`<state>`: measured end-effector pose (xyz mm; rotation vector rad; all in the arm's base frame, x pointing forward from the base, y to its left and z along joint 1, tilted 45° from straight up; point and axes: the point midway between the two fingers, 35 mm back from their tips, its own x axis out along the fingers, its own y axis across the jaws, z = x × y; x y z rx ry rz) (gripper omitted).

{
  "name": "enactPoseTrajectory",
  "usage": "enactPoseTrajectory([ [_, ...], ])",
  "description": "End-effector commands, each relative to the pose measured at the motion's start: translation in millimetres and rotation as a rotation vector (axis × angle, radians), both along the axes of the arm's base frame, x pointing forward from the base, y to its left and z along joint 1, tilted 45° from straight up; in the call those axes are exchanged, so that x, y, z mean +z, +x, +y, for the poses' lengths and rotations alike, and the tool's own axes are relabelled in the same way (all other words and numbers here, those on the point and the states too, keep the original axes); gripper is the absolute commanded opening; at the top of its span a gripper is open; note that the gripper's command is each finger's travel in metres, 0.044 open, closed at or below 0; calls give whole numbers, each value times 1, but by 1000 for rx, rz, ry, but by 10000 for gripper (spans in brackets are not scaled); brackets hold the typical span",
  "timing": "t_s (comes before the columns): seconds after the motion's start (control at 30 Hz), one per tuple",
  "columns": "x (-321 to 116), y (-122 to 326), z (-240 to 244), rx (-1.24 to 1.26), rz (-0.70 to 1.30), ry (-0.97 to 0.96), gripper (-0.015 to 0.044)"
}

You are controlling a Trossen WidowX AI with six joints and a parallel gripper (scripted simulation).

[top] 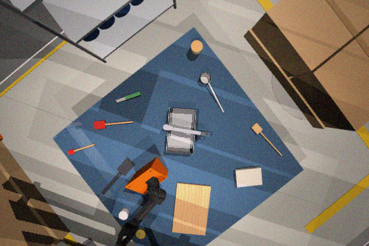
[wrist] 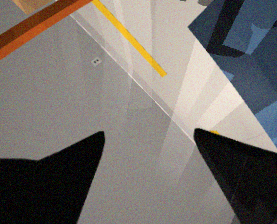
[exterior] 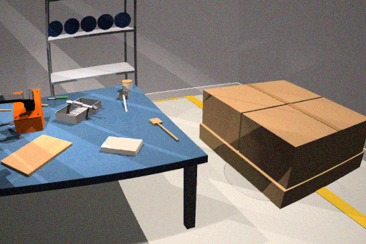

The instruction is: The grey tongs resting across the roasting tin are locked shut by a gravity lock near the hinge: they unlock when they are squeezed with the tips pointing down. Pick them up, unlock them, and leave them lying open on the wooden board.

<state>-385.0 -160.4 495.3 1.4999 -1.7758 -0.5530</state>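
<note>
"Grey tongs (top: 182, 130) (exterior: 80, 106) noted, lying across the roasting tin (top: 181, 144) (exterior: 79, 116). Why do we find them there?"

"We judge that the rims serve as a bridge: they keep the tongs' middle raised, with room beneath for a finger. Both ends overhang the long walls."

"And the wooden board (top: 191, 209) (exterior: 37, 154)?"

"Flat on the table, apart from the tin; we take it as the laying-down place, level enough for opened arms."

"Gripper (wrist: 149, 134)?"

"Spread wide, nothing between the fingertips. In the wrist view we see floor beyond them, so we must re-aim before any grasp."

"Orientation of the tongs?"

"Their long axis runs crosswise to the tin's longer sides. In the top view the pale, rounded end points left, the darker, narrow end right and slightly down. We cannot tell with certainty which is the hinge; we should confirm it before pointing the tips down to squeeze."
</note>
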Motion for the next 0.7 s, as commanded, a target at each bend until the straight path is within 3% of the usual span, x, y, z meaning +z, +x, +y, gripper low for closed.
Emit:
enactPoseTrajectory([
  [0.0, 1, 1, 0, 0, 4, -3, 374],
  [0.17, 8, 6, -1, -2, 28, -22, 260],
  [0.43, 35, 26, 7, -24, 53, -102, 260],
  [0.67, 70, 78, 8, -6, 172, -159, 260],
])
